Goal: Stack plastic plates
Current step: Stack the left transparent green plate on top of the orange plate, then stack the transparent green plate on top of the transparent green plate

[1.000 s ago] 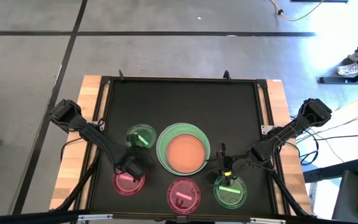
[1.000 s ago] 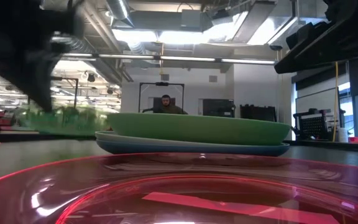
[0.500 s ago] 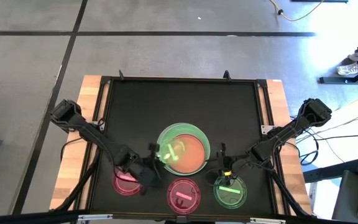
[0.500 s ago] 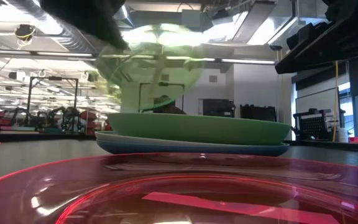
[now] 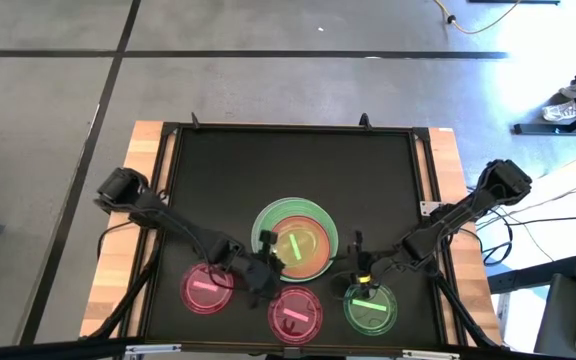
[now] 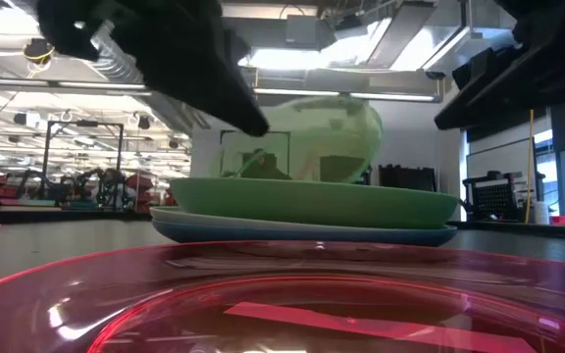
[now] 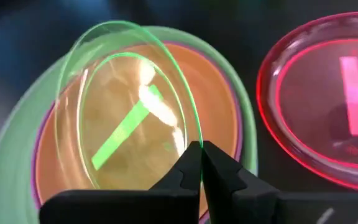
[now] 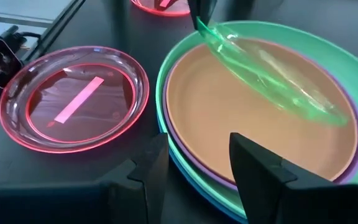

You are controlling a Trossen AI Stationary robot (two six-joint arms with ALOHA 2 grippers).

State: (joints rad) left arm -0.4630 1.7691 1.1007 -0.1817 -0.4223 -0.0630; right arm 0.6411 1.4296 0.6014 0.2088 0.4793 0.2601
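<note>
The left gripper (image 5: 265, 272) is pinched closed on the rim of a small translucent green plate (image 5: 290, 246), holding it tilted in the air just above the orange plate (image 8: 241, 118). In the left wrist view its two dark fingers (image 7: 188, 167) meet on the plate's edge, and a green bar mark shows through the plastic. The orange plate lies on top of a stack, with a purple plate's (image 8: 347, 158) rim showing around it, a large green plate (image 8: 344, 59) under that and a blue plate (image 6: 263, 230) at the bottom. Beside the left gripper lie two translucent pink plates, one (image 5: 207, 288) on its outer side and the other (image 5: 295, 311) just in front of the stack. The right gripper (image 5: 361, 268) waits with its fingers (image 8: 151, 171) apart beside the stack, just behind another small translucent green plate (image 5: 370, 308). All of this rests on a black table mat (image 5: 288, 170).
</note>
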